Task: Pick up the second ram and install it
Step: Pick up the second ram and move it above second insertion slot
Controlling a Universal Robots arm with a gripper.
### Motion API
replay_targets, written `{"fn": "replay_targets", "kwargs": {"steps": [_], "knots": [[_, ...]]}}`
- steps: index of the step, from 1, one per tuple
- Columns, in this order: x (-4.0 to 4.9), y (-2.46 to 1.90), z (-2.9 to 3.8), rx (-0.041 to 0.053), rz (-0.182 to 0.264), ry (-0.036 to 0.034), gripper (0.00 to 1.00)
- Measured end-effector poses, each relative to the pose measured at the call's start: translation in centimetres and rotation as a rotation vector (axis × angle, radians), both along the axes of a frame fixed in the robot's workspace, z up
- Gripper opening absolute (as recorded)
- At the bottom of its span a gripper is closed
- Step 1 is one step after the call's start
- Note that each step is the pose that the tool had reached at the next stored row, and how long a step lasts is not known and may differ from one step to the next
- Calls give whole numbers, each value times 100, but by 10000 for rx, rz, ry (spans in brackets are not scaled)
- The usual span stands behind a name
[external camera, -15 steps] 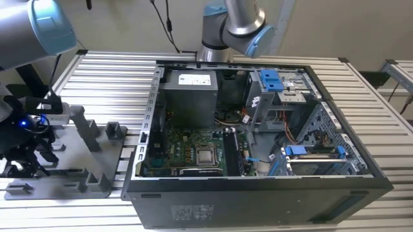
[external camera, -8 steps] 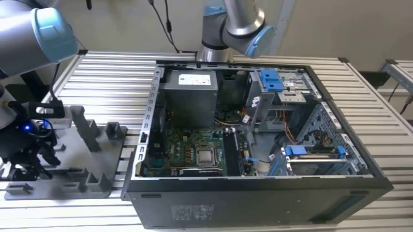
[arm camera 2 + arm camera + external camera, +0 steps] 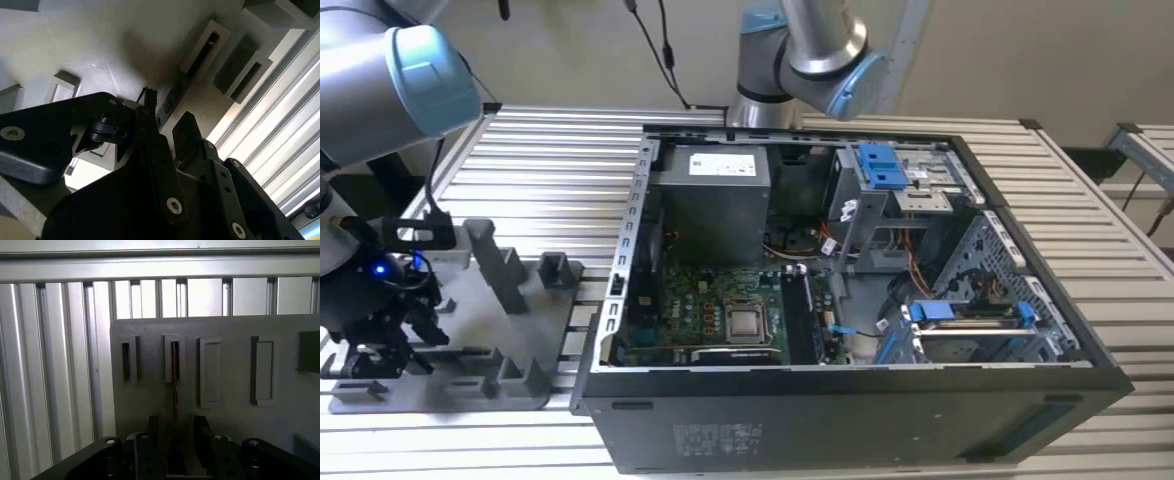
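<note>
The second ram (image 3: 175, 380) stands on its thin edge in a slot of the grey tray (image 3: 235, 415); the second wrist view shows it as a dark strip (image 3: 176, 92). My gripper (image 3: 176, 427) is low over the tray, open, with one black finger (image 3: 152, 432) on each side of the ram and a small gap on both sides. In the second wrist view the gripper (image 3: 167, 125) sits at the ram's near end. In the exterior view the gripper (image 3: 380, 350) hangs over the tray (image 3: 520, 330) at the exterior view's left.
An open computer case (image 3: 854, 300) lies to the exterior view's right of the tray, with the motherboard's memory slots (image 3: 803, 315) beside the processor socket. A second robot arm (image 3: 801, 60) stands behind the case. The tray carries upright posts (image 3: 494, 265) and other slotted holders (image 3: 210, 370).
</note>
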State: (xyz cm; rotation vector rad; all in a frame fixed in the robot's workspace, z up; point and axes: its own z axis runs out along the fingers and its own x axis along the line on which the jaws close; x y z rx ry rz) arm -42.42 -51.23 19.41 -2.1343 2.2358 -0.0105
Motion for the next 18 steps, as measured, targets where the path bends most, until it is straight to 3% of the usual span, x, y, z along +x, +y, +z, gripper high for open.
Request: {"fn": "replay_targets", "kwargs": {"steps": [3,8,18], "knots": [[-1,0,-1,1,1,-3,42],[-63,10,-4,2,-1,-64,42],[-63,10,-23,5,0,-66,42]]}}
